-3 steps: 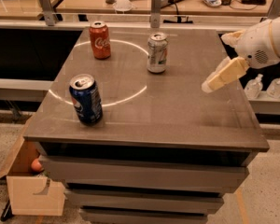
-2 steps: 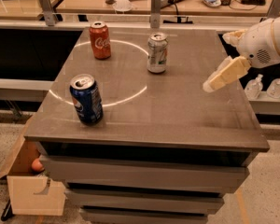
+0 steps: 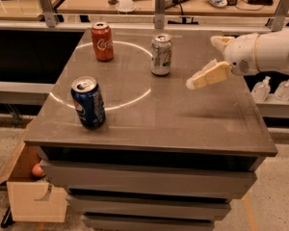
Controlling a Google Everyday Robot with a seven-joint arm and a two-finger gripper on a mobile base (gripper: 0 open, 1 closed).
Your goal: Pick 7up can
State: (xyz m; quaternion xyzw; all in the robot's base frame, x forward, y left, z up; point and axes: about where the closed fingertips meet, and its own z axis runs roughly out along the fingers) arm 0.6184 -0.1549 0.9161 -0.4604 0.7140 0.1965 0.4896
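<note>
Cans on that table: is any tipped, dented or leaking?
Nothing stands out. The 7up can, Coca-Cola can and Pepsi can all stand upright and apart on the table, with no spill visible. The gripper hangs open right of the 7up can, touching nothing.

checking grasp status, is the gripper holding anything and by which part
Nothing is held. The gripper hangs open over the right side of the table, apart from the 7up can.

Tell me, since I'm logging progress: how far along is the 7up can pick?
Done: nothing yet. The 7up can stands upright on the table, untouched. In hand: the gripper hovers above the table, to the picture's right of the can and apart from it, jaws open and empty. Left: reach in, close on the can, lift it.
</note>
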